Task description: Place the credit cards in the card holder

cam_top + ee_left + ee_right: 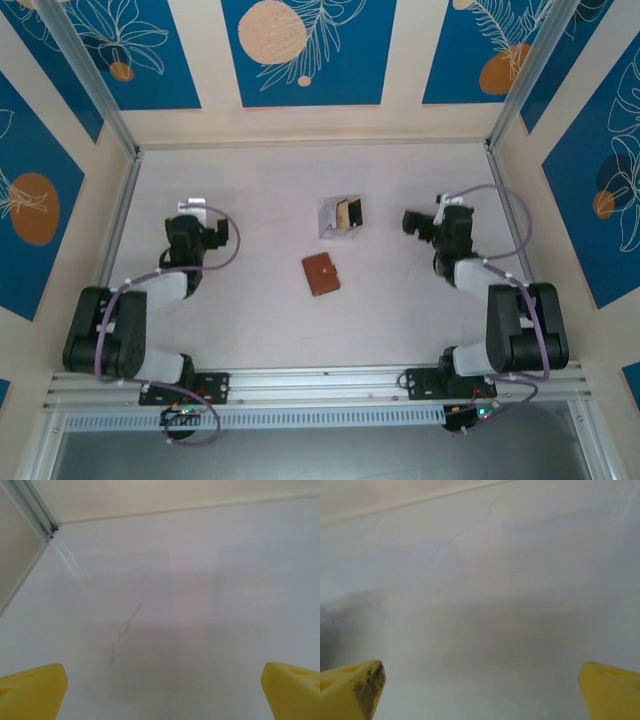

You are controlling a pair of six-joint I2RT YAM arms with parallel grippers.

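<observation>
The card holder [321, 273], a small reddish-brown wallet, lies folded shut on the white table near the middle. Just behind it stands a clear plastic box [340, 217] with the credit cards [348, 212] inside, a tan one and a dark one leaning together. My left gripper [193, 212] hangs over the left part of the table, well left of the wallet. My right gripper [412, 222] is on the right, its tip pointing toward the back wall. Both are open, with bare table between the yellow fingertips [31, 689] [350, 689].
The table [260, 320] is walled in by cream panels with blue flower prints and metal corner posts [90, 80]. A thin crack line [125, 630] runs across the table surface under the left gripper. An aluminium rail [320, 385] carries both arm bases at the near edge.
</observation>
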